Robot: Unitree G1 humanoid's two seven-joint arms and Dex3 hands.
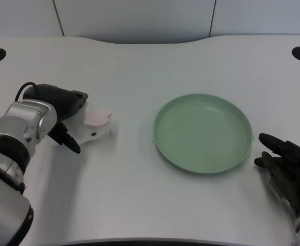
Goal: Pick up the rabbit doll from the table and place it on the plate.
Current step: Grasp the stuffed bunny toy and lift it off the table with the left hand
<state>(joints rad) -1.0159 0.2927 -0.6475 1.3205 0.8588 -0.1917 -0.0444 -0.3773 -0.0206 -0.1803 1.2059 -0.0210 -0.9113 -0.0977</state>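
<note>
I'm getting my left hand (62, 115) gripping the rabbit doll (94, 123) on the table (139, 66), left of the bare plate (203, 132); lift and placing pending.

Bare table (134, 169) between rabbit doll (96, 123) and plate (203, 132), nothing standing between

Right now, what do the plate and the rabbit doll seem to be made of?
The plate: probably plastic or melamine, pale green, smooth and matte, with soft reflections along its raised rim. The rabbit doll: looks like soft plush fabric, white with a pink part; its outline is fuzzy, though the left hand partly covers it.
</note>
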